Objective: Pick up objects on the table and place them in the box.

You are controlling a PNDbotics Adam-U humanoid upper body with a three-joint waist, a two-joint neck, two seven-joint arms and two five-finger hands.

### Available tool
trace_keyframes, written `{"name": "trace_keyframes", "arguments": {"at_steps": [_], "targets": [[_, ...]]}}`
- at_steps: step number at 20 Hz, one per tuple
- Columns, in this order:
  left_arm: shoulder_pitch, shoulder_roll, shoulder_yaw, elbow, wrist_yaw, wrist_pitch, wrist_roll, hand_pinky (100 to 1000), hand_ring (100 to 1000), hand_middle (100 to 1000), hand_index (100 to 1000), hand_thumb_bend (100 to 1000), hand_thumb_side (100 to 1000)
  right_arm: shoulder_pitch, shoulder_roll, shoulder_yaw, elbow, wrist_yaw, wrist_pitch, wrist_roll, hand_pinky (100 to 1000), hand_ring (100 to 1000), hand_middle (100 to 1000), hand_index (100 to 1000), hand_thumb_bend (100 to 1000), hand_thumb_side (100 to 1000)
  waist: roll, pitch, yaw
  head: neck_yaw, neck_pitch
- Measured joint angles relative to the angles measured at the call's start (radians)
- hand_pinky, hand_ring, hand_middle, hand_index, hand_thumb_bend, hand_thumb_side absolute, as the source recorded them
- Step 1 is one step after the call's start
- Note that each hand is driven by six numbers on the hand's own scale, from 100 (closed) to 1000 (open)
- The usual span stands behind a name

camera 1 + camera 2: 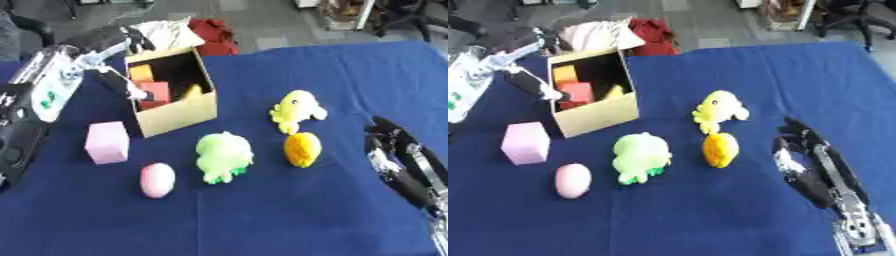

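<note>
**A:** Table [332, 70] first, under its blue cloth, since it carries everything. Next in size is the cardboard box [179, 112], standing open at the far left with a red block [156, 92], an orange one [140, 73] and something yellow [192, 92] already inside.

**B:** And the hands?

**A:** The left hand [122, 84] is at the box mouth, fingers reaching in toward the red block; whether they are curled on it I cannot tell. The right hand [798, 150] rests idle at the lower right, fingers relaxed and holding nothing.

**B:** What is left to pick up?

**A:** Going down in size: the green plush toy [223, 156] in front of the box, the yellow plush [297, 110] to its right, the pink cube [107, 142] beside the box, the orange piece [302, 149] just below the yellow plush, and the pink egg shape [157, 180] nearest the camera.

**B:** How will they handle?

**A:** The plush toys look soft and light; I would close around the body, not a limb. The cube looks like light foam, best taken across two flat faces. The egg is rounded and may roll or slip, so grip its middle.

**B:** Any writing?

**A:** No readable label or brand on anything.
</note>
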Motion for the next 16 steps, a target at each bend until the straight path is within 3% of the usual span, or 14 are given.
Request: {"name": "trace_keyframes", "arguments": {"at_steps": [5,11,16], "targets": [[0.09,0.085,0.045,-0.165,0.09,0.016,0.007,792,697,707,816,666,397,0.0,0.0,-0.003,0.0,0.003,-0.001,-0.002,839,832,826,958,100,737,0.002,0.0,0.01,-0.009,-0.002],[0.27,0.205,0.078,-0.369,0.224,0.045,-0.019,795,710,724,836,670,402,0.0,0.0,-0.009,0.0,0.007,-0.001,-0.007,839,832,826,958,100,737,0.007,0.0,0.025,-0.021,-0.009],[0.424,0.253,0.082,-0.461,0.272,0.08,-0.071,800,728,743,858,675,390,0.0,0.0,-0.011,0.0,0.008,0.0,-0.008,839,832,825,958,100,737,0.012,-0.001,0.034,-0.032,-0.009]]}}
